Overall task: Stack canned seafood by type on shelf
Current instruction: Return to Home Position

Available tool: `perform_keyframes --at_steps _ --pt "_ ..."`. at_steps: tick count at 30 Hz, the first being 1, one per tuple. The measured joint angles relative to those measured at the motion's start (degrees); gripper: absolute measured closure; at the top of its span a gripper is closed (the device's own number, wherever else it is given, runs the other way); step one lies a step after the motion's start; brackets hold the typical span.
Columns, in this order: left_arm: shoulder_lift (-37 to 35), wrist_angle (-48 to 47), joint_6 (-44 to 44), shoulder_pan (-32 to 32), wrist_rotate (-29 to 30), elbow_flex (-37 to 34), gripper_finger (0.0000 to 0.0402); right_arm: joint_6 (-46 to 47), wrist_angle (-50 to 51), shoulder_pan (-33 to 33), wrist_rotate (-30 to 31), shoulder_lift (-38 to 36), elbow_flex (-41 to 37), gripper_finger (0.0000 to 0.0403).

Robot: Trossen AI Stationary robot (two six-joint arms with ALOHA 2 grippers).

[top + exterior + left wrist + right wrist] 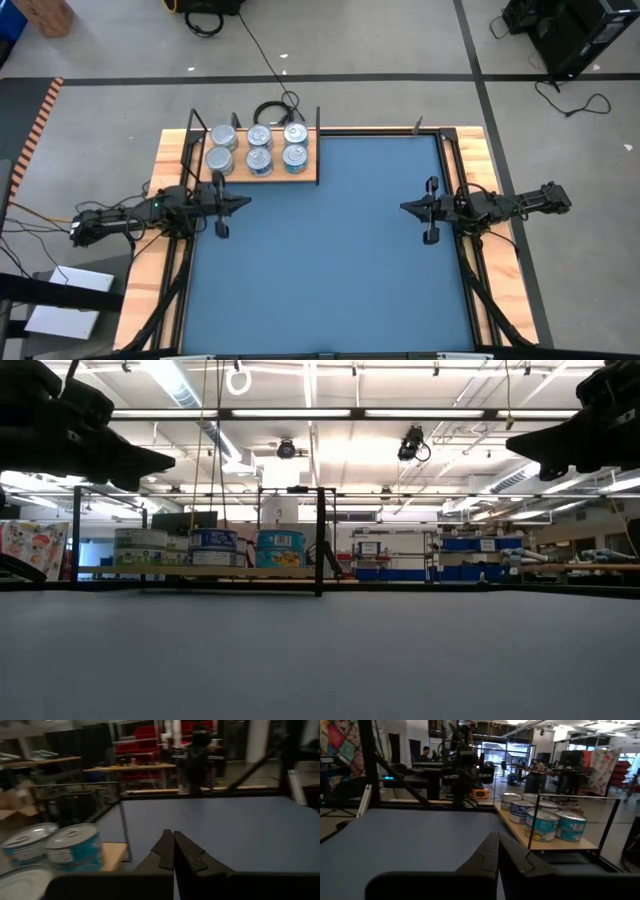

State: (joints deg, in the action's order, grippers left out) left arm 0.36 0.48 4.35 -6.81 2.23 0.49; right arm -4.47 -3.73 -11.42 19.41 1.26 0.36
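Observation:
Several round silver tins of canned seafood [259, 148] with blue-and-white labels stand upright in two rows on the light-brown shelf board [306, 176], at the far left of the blue mat [330, 270]. They also show in the low view [213, 547], the left wrist view [75, 845] and the right wrist view [542, 825]. Thin black uprights [320, 540] rise at the shelf's corners. My left gripper [246, 203] hovers shut over the mat's left edge, just in front of the shelf. My right gripper [404, 208] hovers shut over the mat's right side. The two point at each other.
A coiled black cable [275, 108] lies on the floor beyond the shelf. The light wooden table top [495, 175] frames the mat on both sides. The mat between the two grippers is bare. Workbenches and shelving fill the room behind the table.

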Motion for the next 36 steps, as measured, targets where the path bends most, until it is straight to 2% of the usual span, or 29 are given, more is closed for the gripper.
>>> perform_keyframes --at_steps 13,19,27,36 --pt "-0.1 0.4 2.7 0.0 3.0 0.0 0.04 0.6 0.0 0.0 0.2 0.0 0.0 0.04" --pt "-0.1 0.0 2.8 0.0 -1.6 0.0 0.04 -1.6 0.0 0.0 0.4 0.2 0.0 0.0397" --pt "-0.3 0.6 2.6 0.0 -2.7 0.1 0.04 -1.0 0.0 0.4 0.4 0.3 0.0 0.039" --pt "-0.1 0.4 0.3 -0.1 1.6 0.0 0.04 1.3 -0.1 3.0 1.1 1.9 0.0 0.0398"
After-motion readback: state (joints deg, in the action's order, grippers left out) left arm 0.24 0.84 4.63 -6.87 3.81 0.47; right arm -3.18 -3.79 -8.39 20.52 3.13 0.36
